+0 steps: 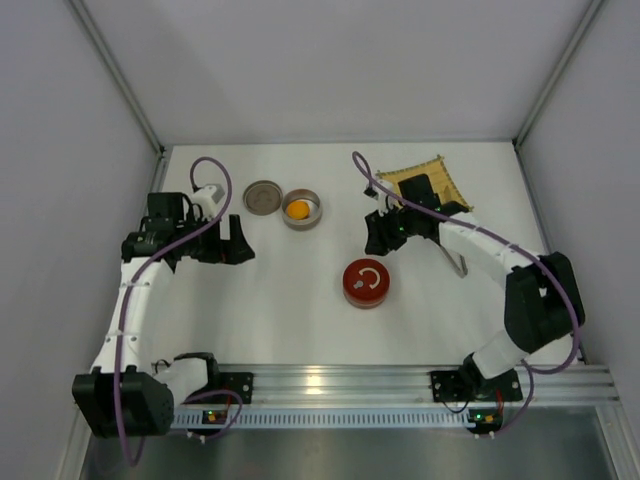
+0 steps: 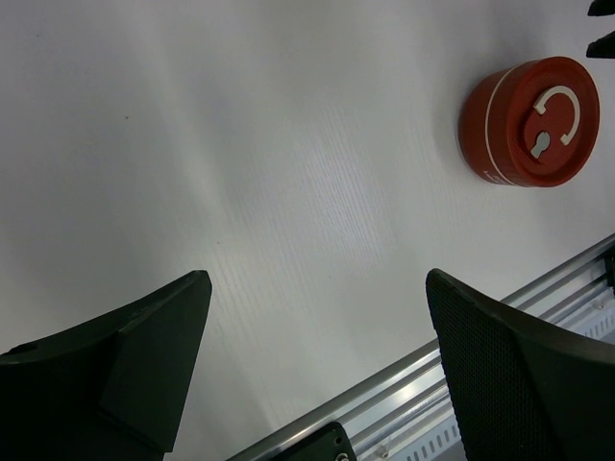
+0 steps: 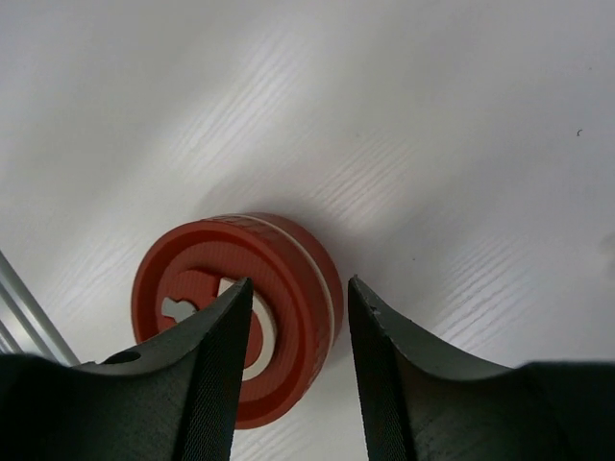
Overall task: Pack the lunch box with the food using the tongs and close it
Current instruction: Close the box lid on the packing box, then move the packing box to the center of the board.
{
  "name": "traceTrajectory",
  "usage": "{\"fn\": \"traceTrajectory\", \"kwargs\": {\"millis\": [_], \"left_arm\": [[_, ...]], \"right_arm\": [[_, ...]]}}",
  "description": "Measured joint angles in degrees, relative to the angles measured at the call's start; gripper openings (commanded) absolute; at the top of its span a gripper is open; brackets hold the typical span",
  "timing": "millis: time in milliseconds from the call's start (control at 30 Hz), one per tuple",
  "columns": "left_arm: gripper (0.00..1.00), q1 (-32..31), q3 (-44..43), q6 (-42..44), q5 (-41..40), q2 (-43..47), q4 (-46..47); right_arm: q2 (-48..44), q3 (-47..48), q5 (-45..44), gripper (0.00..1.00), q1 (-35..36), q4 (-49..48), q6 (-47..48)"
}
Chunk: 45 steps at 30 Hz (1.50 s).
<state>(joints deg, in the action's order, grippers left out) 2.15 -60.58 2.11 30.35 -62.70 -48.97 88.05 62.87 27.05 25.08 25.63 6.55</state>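
Observation:
The red round lunch box (image 1: 365, 283), with a white ring on its lid, stands mid-table; it also shows in the left wrist view (image 2: 528, 120). One round orange piece of food (image 1: 298, 209) lies in a steel bowl (image 1: 313, 220). The tongs (image 1: 459, 265) are a silvery loop peeking out under the right arm and are mostly hidden. My right gripper (image 1: 378, 238) hovers just behind the lunch box (image 3: 288, 259). Its jaws (image 3: 300, 288) are partly open with nothing between them. My left gripper (image 1: 238, 243) stands wide open (image 2: 317, 288) over bare table, left of the bowl.
A flat steel lid (image 1: 263, 197) sits next to the bowl. A bamboo mat (image 1: 425, 185) lies at the back right, partly under the right arm. The aluminium rail (image 1: 330, 380) runs along the near edge. Grey walls close in the table on three sides.

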Motion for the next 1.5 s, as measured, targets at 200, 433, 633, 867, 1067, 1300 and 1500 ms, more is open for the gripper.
{"fn": "traceTrajectory", "kwargs": {"millis": [200,433,633,867,1067,1300,1500], "left_arm": [[0.98,0.00,-1.53,1.88,0.20,-4.72,-0.07],[0.98,0.00,-6.67,2.47,-1.60,-12.68,1.60],[0.94,0.00,-10.36,0.09,-4.85,-21.18,7.23],[0.88,0.00,-17.49,-5.44,-10.54,-35.50,15.28],[0.81,-0.04,-27.43,-8.90,-13.27,-49.92,18.97],[0.73,-1.07,-32.94,-9.60,-19.39,-57.66,21.00],[0.65,-1.88,-36.63,-9.44,-24.00,-62.12,21.94]], "right_arm": [[8.55,3.23,2.32,0.47,-0.98,2.32,4.04],[10.60,3.21,4.66,0.38,-1.01,5.42,8.59],[9.46,1.25,7.37,0.23,-1.01,5.62,10.58],[4.22,-4.81,9.33,0.26,-1.11,7.32,12.33],[2.45,-5.99,8.83,0.67,-1.20,11.32,12.90],[-1.49,-4.26,9.01,0.80,-1.20,13.49,11.30],[-4.15,-1.01,9.14,0.99,-1.20,13.49,9.73]]}}
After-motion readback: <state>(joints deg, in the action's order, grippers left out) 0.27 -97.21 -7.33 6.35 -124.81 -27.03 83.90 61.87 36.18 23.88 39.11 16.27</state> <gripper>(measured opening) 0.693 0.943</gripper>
